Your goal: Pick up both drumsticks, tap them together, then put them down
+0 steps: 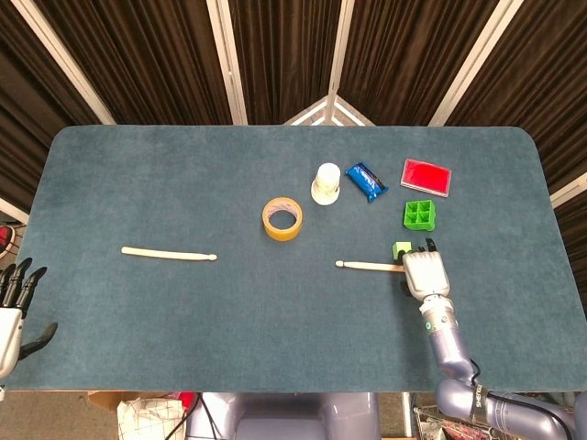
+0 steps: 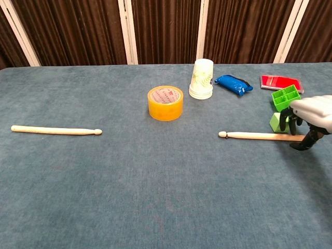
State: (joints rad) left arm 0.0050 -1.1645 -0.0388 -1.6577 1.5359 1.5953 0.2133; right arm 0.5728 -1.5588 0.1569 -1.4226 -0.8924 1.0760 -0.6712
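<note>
Right hand (image 1: 426, 273) poised palm-down over butt end of right-side pale wooden drumstick (image 1: 369, 267), dark fingers (image 2: 285, 119) curled down on far side of shaft, thumb (image 2: 306, 142) hooked down on near side; straddling but not visibly clamped, so grip state cannot be told from either view. Shaft running roughly 9-to-3 across blue-grey felt table (image 1: 183, 183), rounded tip pointing to 9 o'clock, butt hidden under palm. Lying flat on cloth, not lifted. Closing around butt end probably next, judged from straddle. Small lime-green cube (image 2: 276, 121) sitting just beside fingertips at 12 o'clock, possibly touching; risk of nudging it on closure. Green gridded plastic box (image 1: 420, 214) a little further out at 12, red flat rectangular case (image 1: 426, 176) beyond that. Blue snack packet (image 1: 366, 181), white paper cup (image 1: 326, 183) and yellow tape roll (image 1: 282, 218) out toward 10–11 o'clock, well apart from hand. Second pale wooden drumstick (image 1: 169, 254) far off at 9 o'clock, same 9-to-3 axis, tip pointing to 3, untouched. Left hand (image 1: 13, 312) at near-left table edge, fingers spread, holding nothing; nearer arm for that stick, which lies at about 1–2 o'clock from it, well apart.
</note>
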